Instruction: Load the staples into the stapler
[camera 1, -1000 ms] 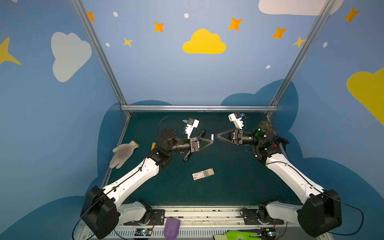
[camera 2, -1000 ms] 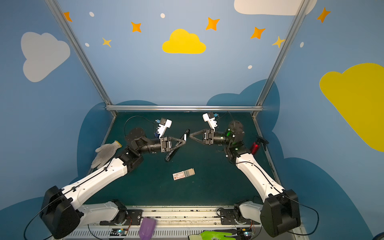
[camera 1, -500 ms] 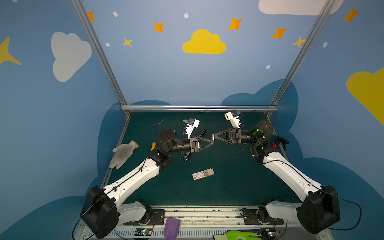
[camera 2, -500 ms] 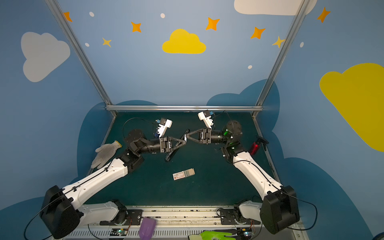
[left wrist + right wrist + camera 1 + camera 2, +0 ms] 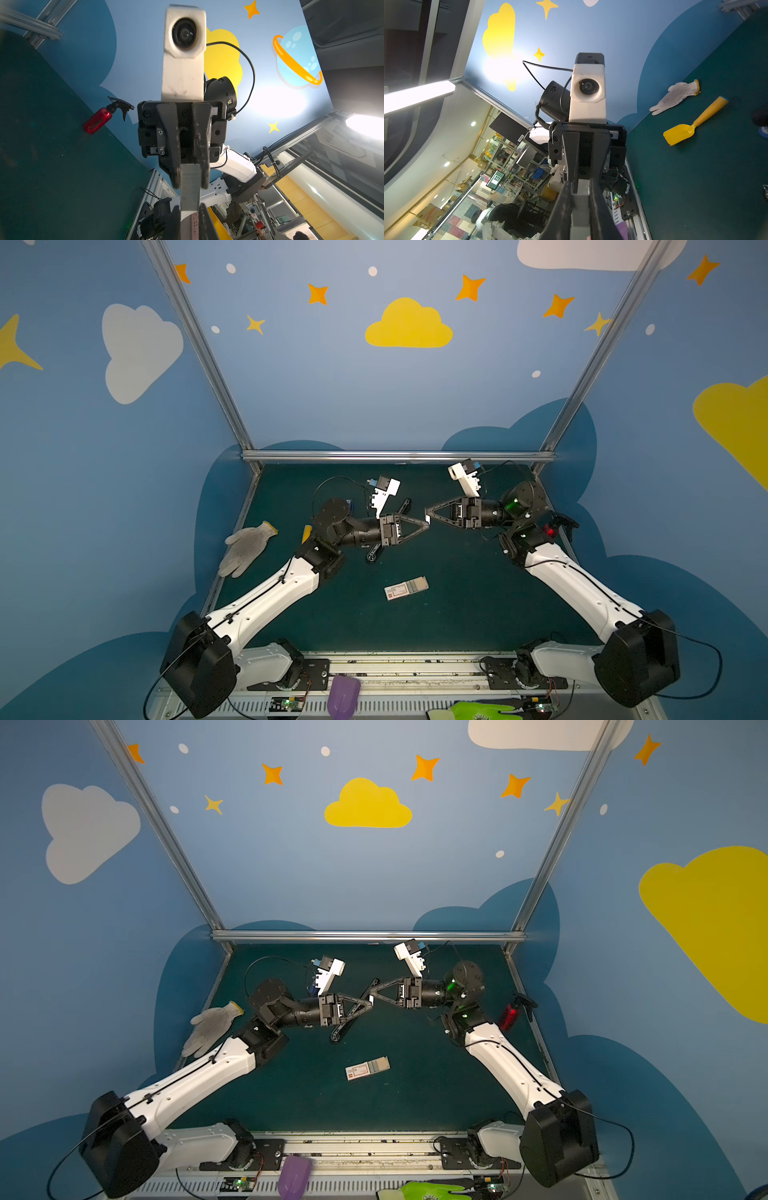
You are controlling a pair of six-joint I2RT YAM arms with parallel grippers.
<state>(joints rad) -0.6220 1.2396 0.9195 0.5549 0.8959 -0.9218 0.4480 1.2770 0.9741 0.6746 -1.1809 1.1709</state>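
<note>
Above the middle of the dark green worktop [image 5: 457, 614], the left gripper [image 5: 424, 526] and right gripper [image 5: 428, 515] meet tip to tip in mid-air. Both are clamped on one short grey staple strip [image 5: 190, 187] that bridges them. A black stapler [image 5: 372, 551] lies opened out on the worktop beneath the left gripper. The white staple box [image 5: 406, 588], slid partly open, lies nearer the front edge.

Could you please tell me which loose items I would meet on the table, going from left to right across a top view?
glove → scoop → staple box → spray bottle
</note>
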